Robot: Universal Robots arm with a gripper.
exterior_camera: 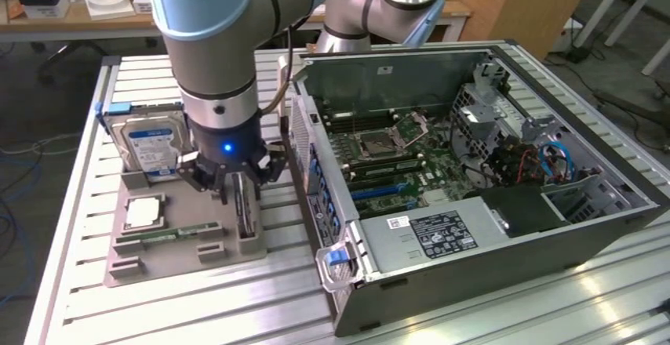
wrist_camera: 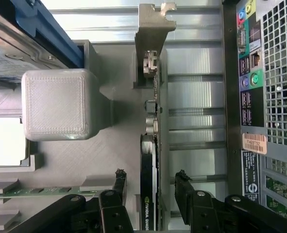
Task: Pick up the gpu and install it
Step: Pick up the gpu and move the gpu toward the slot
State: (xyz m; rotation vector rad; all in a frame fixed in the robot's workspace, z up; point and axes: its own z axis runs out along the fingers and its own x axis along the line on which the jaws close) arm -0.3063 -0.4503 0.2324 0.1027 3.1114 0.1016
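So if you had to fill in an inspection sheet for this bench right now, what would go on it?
Surface: slatted metal table carrying a grey holder and an open computer case.
Job's things: gpu stands on edge in the grey holder's slot, not lifted.
Clutter: hard drive, memory stick and silvery square chip in the same holder.
Grippers: gripper open, a finger either side of the gpu, gaps showing.
Cables: blue and red wires inside the case; loose floor cables.
Surroundings: wooden desk behind.

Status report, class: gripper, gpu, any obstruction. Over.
Gripper open, straddling gpu, jaws not touching. Gpu on edge in grey tray slot. Computer case alongside, clear of gripper.
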